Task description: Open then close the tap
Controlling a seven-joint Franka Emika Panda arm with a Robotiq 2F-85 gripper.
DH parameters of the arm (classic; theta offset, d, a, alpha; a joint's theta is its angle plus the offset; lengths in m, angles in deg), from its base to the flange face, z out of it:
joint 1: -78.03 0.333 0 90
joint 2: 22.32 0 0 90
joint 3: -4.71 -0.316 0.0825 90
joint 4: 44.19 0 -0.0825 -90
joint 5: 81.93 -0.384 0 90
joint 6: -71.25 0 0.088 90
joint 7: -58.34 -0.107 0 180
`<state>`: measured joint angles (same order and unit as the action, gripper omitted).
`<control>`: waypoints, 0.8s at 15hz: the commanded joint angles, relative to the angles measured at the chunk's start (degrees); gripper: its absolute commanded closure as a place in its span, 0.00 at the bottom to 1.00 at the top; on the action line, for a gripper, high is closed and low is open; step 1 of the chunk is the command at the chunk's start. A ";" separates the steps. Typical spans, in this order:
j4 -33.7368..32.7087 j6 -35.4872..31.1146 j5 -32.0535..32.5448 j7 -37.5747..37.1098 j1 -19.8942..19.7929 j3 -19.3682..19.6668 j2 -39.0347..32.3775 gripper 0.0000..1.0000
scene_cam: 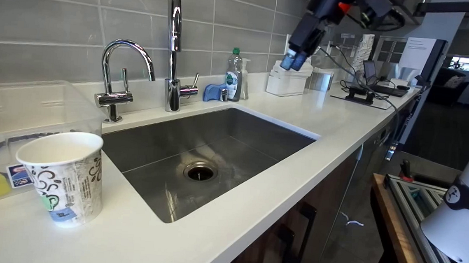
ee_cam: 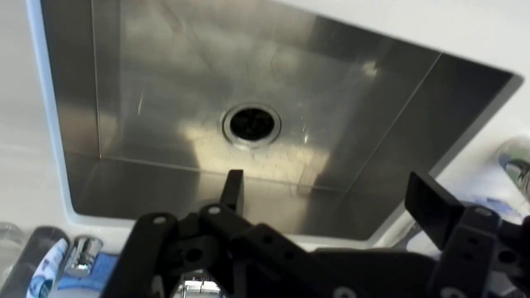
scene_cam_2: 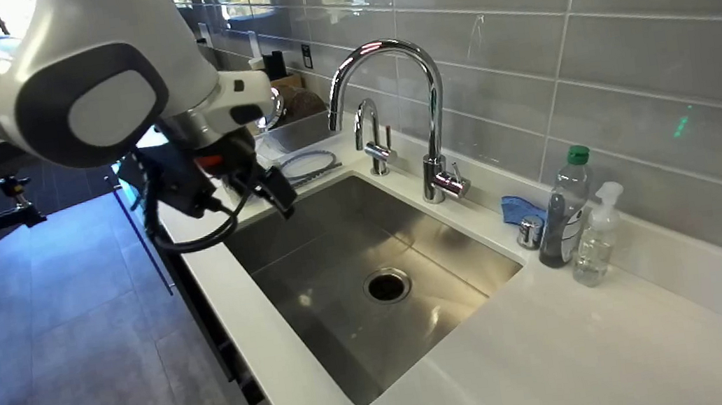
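The tap is a tall chrome faucet (scene_cam: 175, 40) behind the sink, also in an exterior view (scene_cam_2: 437, 114) with its arched spout over the basin. Its small side lever (scene_cam: 196, 80) points up and out from the base; it shows too in an exterior view (scene_cam_2: 456, 171). No water shows at the spout. My gripper (scene_cam: 294, 60) hangs in the air over the sink's front side, apart from the tap, also in an exterior view (scene_cam_2: 284, 195). In the wrist view the fingers (ee_cam: 325, 174) are wide apart with nothing between them. The tap is not clearly visible there.
The steel sink (scene_cam: 240, 161) lies below. A short gooseneck faucet (scene_cam: 111, 98) stands beside the tap. A blue sponge (scene_cam: 213, 92), green-capped bottle (scene_cam: 233, 75) and clear pump bottle (scene_cam_2: 595, 247) stand behind the sink. A paper cup (scene_cam: 66, 181) and plastic box (scene_cam: 34, 105) stand on the counter.
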<state>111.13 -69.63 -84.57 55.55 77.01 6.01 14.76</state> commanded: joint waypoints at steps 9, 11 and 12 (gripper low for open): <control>-17.36 -15.53 5.53 -0.93 -5.48 0.83 -21.45 0.00; -17.21 -15.53 5.50 -0.91 -5.21 0.73 -21.13 0.00; -17.08 -15.53 5.49 -0.91 -5.08 0.64 -20.81 0.00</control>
<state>94.13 -85.25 -79.11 54.55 71.61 6.28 -6.04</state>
